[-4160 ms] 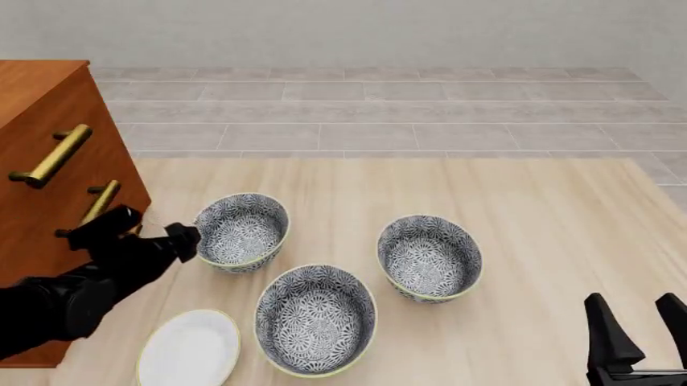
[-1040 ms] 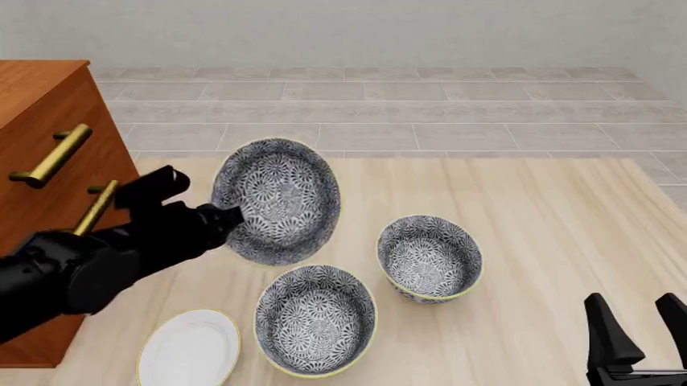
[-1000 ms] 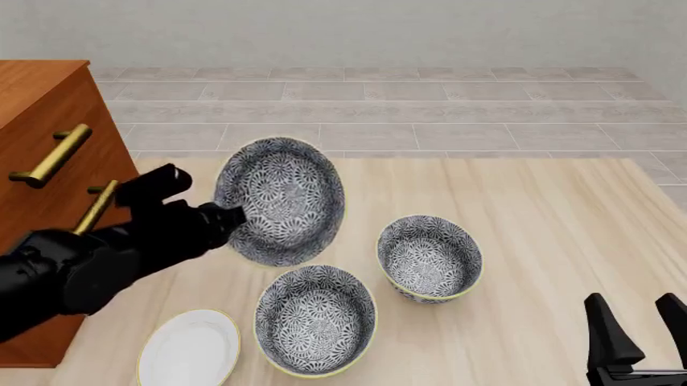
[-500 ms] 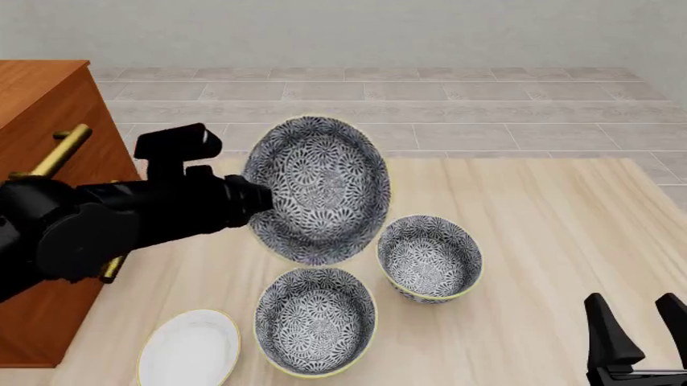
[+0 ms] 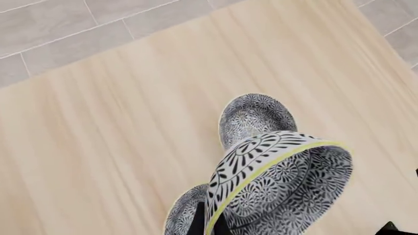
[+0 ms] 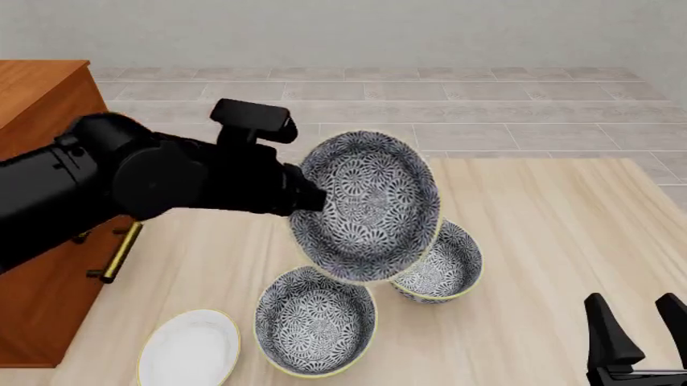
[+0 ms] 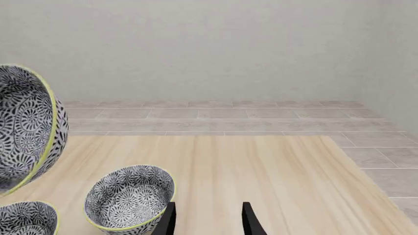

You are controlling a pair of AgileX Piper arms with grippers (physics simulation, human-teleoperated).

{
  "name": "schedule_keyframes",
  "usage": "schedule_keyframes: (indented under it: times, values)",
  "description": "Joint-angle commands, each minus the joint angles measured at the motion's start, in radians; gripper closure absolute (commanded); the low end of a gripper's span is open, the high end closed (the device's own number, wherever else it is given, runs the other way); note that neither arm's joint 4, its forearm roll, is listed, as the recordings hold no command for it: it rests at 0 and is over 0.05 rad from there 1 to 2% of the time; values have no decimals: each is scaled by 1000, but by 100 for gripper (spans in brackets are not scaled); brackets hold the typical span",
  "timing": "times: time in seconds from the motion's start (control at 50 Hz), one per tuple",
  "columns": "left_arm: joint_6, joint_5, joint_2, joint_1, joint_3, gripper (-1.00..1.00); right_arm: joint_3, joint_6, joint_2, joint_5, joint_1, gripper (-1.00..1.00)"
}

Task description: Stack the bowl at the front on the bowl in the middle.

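My left gripper (image 6: pixel 309 197) is shut on the rim of the bowl at the front (image 6: pixel 371 205), a grey-blue floral bowl with a cream-yellow rim. It hangs in the air, tipped on edge with its inside facing the front camera. The left wrist view shows the same bowl (image 5: pixel 281 181), its rim pinched at the gripper (image 5: pixel 207 225). The bowl in the middle (image 6: pixel 449 272) stands on the table. In the front view the held bowl covers its upper left part. It also shows in both wrist views as the bowl in the middle (image 5: pixel 255 115) (image 7: pixel 129 203). My right gripper (image 6: pixel 635 338) (image 7: pixel 207 220) is open and empty, low at the near right.
A third, alike bowl (image 6: pixel 314 322) stands on the table nearest me, left of the middle bowl. A white plate (image 6: pixel 190 348) lies at the near left. A wooden cabinet (image 6: pixel 43 121) with brass handles stands on the left, behind my left arm.
My left arm has carried the held bowl right, from above the table's left part to over the middle bowl's left side. The right arm has not moved.
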Motion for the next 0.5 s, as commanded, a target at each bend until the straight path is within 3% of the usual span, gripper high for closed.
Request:
schedule_keyframes:
  times: [0.02,0.28,0.5]
  values:
    - [54,63,97,-47,-101,100,0,0,0,0,0,-100]
    - [10,112,204,-79,-285,100,0,0,0,0,0,-100]
    - [-14,88,282,-92,-330,100,0,0,0,0,0,-100]
